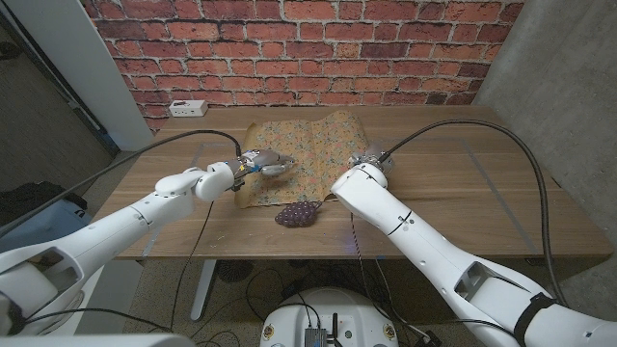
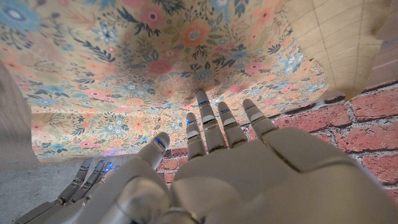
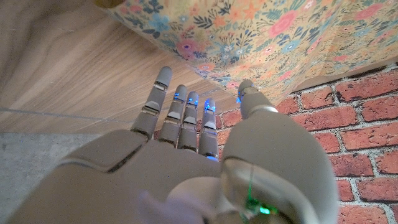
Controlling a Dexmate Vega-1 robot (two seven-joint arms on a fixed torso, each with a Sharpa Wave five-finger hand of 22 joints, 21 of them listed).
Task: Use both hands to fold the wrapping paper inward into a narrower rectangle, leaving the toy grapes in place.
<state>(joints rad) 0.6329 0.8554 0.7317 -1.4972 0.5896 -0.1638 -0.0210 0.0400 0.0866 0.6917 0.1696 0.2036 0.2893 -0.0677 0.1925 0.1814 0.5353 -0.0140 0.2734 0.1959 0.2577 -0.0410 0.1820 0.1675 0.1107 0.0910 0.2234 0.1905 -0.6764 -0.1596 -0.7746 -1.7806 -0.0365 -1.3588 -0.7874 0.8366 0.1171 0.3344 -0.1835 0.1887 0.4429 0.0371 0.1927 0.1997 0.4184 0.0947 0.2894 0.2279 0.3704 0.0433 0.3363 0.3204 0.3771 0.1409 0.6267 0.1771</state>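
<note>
Both hands sit at the wrapping paper (image 1: 294, 154) — left hand (image 1: 262, 165) over its left part, right hand (image 1: 369, 160) at its right edge, fingers extended, gripping nothing. Toy grapes (image 1: 298, 214) rest at the near edge — lift the sides evenly, clear of them.

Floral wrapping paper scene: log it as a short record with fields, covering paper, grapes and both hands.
paper: floral wrapping paper spread on the wooden table, far right corner curled up
grapes: purple toy grapes at the paper's near edge
left hand: left hand over the paper's left part, fingers extended
right hand: right hand at the paper's right edge, fingers extended; contact unclear
</note>
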